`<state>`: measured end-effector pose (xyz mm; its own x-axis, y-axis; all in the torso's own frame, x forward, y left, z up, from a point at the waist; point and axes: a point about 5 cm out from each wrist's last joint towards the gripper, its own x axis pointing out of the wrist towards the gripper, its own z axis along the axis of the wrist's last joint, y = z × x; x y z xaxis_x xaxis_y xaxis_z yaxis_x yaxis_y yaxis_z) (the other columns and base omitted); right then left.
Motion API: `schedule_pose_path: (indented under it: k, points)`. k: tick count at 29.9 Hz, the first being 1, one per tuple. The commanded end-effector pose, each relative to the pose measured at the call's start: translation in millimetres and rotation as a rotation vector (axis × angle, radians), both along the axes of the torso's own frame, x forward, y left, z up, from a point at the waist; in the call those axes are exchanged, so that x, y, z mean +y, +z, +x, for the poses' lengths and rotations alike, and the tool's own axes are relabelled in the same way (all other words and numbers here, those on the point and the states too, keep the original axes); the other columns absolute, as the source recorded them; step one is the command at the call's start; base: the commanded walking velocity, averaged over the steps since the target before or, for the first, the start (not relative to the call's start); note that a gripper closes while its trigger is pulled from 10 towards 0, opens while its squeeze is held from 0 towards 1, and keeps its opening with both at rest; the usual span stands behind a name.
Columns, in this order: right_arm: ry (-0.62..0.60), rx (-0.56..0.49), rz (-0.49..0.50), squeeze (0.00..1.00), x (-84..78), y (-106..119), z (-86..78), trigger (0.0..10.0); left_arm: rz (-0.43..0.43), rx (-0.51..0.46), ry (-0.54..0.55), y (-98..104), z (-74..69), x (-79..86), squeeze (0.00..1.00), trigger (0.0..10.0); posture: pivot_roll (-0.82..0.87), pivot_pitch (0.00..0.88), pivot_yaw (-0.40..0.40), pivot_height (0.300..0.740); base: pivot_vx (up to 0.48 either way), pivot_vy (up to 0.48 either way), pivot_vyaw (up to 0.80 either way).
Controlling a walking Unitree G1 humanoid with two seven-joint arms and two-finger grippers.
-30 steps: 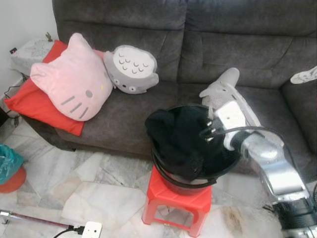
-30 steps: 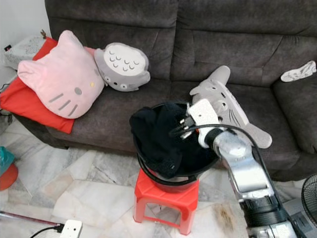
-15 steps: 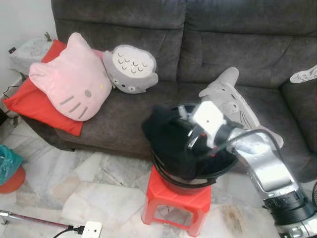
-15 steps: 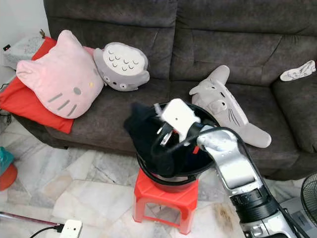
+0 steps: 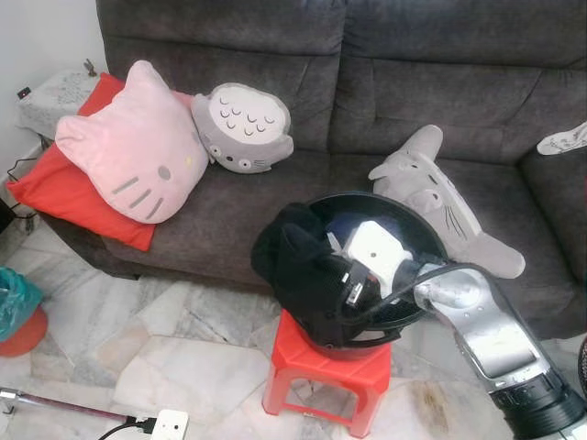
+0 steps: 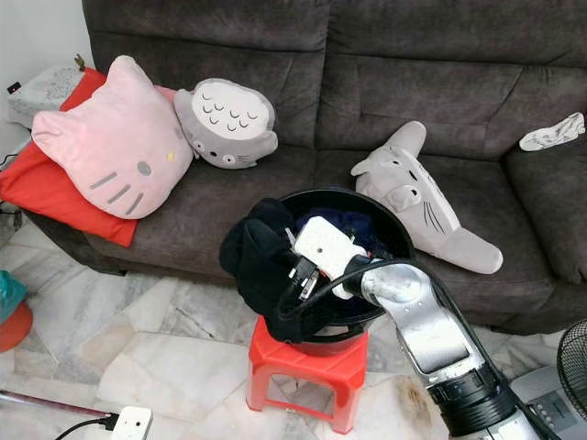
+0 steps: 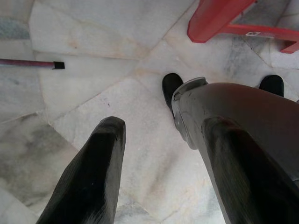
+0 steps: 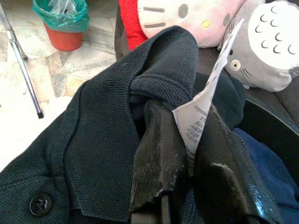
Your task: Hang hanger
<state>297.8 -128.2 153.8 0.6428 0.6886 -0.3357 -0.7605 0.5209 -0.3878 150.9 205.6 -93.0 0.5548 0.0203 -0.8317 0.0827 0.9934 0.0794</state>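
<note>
A black knit garment [image 5: 298, 266] with a button lies bunched over the left rim of a black basin [image 5: 413, 229], which stands on a red stool [image 5: 326, 371]. My right gripper [image 6: 301, 280] reaches into the basin from the right. In the right wrist view the right gripper [image 8: 183, 112] is shut on a fold of the black garment [image 8: 117, 130], with its white care label [image 8: 205, 107] pinched between the fingers. Blue cloth [image 8: 261, 158] lies deeper in the basin. My left gripper [image 7: 161, 128] hangs open over the marble floor beside my own leg.
A grey sofa [image 5: 367, 82] stands behind the stool, with a pink cat cushion [image 5: 138, 147], a grey round plush [image 5: 243, 128] and a long grey plush [image 5: 440, 197]. A green-lined orange bin [image 5: 18, 312], a power strip [image 5: 170, 423] and a pole [image 5: 55, 403] are on the floor at left.
My right gripper went from above the basin's right side down and left into it. The black garment has shifted left over the rim, and blue cloth now shows in the basin.
</note>
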Motion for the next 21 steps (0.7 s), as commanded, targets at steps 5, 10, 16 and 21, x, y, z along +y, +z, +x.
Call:
schedule_pose_path:
  k: [5,10,16,21]
  points:
    - [-0.042,0.022,0.020,0.00,-3.5,-3,1.8,10.0,0.020,0.032,-0.012,-3,-7.7,2.8,0.00,10.0,-0.10,0.089,0.023,0.740,0.000,0.000,0.00]
    - [0.005,0.030,0.044,1.00,1.8,0,-2.0,10.0,0.022,0.032,-0.012,-3,-7.7,3.1,0.00,10.0,-0.10,0.090,0.024,0.740,0.000,0.000,0.00]
    - [0.059,0.043,0.029,1.00,5.4,-3,-7.4,10.0,0.021,0.032,-0.013,-3,-8.0,2.9,0.00,10.0,-0.10,0.091,0.023,0.740,0.000,0.000,0.00]
    - [0.093,0.060,0.020,1.00,8.0,-6,-11.0,10.0,0.020,0.032,-0.013,-3,-8.1,2.9,0.00,10.0,-0.10,0.092,0.023,0.740,0.000,0.000,0.00]
